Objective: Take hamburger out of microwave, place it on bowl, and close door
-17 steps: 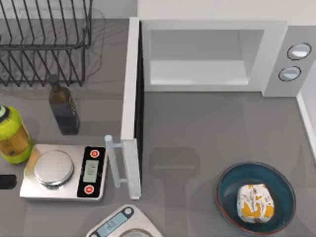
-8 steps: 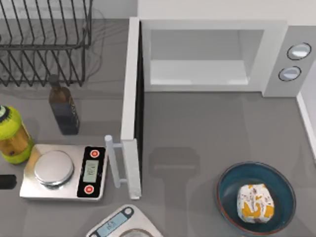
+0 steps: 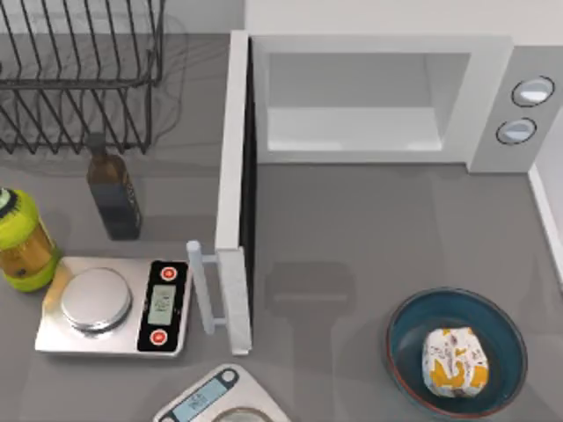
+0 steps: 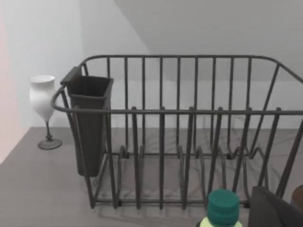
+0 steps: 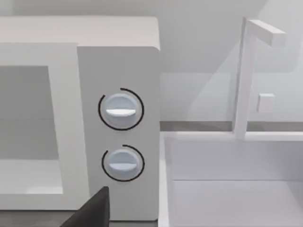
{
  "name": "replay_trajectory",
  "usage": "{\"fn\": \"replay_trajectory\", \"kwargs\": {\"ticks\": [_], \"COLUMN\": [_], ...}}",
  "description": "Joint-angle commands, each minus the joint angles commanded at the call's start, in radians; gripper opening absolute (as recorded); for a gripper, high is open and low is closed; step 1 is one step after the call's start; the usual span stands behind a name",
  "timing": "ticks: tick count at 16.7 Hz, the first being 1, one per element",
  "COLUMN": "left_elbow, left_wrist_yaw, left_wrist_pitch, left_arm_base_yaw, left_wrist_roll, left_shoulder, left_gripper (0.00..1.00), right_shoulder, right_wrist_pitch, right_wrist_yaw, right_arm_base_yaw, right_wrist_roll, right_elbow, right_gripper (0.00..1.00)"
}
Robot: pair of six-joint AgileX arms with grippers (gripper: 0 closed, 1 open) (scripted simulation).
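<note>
The hamburger [image 3: 454,361], a white wrapper with orange patches, lies inside the teal bowl [image 3: 413,321] at the table's front right. The white microwave [image 3: 493,97] stands at the back with its pale cavity bare. Its two grey knobs [image 5: 120,110] face the right wrist view. The door [image 3: 234,185] stands swung wide open toward the front, with the white bar handle [image 3: 201,294] on its left side. A dark corner of my right gripper [image 5: 92,210] shows in the right wrist view, close to the microwave's knob panel. A dark corner of my left gripper [image 4: 267,210] shows before the dish rack.
A wire dish rack [image 3: 79,79] fills the back left, with a dark cup [image 4: 90,123] hung on it and a wine glass [image 4: 43,106] beside it. A dark bottle [image 3: 113,189], a green jar [image 3: 22,242] and two scales [image 3: 110,308] stand left of the door. A white tray [image 5: 227,179] stands right of the microwave.
A dark arm tip at the left edge of the top view, beside the scale, has drawn back out of the picture. The hamburger, bowl and door have not moved.
</note>
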Motion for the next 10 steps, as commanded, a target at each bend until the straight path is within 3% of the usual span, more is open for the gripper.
{"fn": "replay_trajectory", "kwargs": {"ticks": [3,8,10], "left_elbow": [0.013,0.010,0.010], "left_wrist_yaw": [0.058,0.059,0.093], "left_wrist_pitch": [-0.008,-0.003,0.034], "left_arm_base_yaw": [0.058,0.059,0.093], "left_wrist_roll": [0.000,0.001,0.002], "left_shoulder": [0.005,0.005,0.043], "left_gripper": [0.00,0.00,0.00], "right_shoulder": [0.000,0.000,0.000], "right_wrist_pitch": [0.000,0.000,0.000], "right_wrist_yaw": [0.000,0.000,0.000], "right_arm_base_yaw": [0.000,0.000,0.000], "right_wrist_roll": [0.000,0.000,0.000], "right_elbow": [0.000,0.000,0.000], "right_gripper": [1.00,1.00,1.00]}}
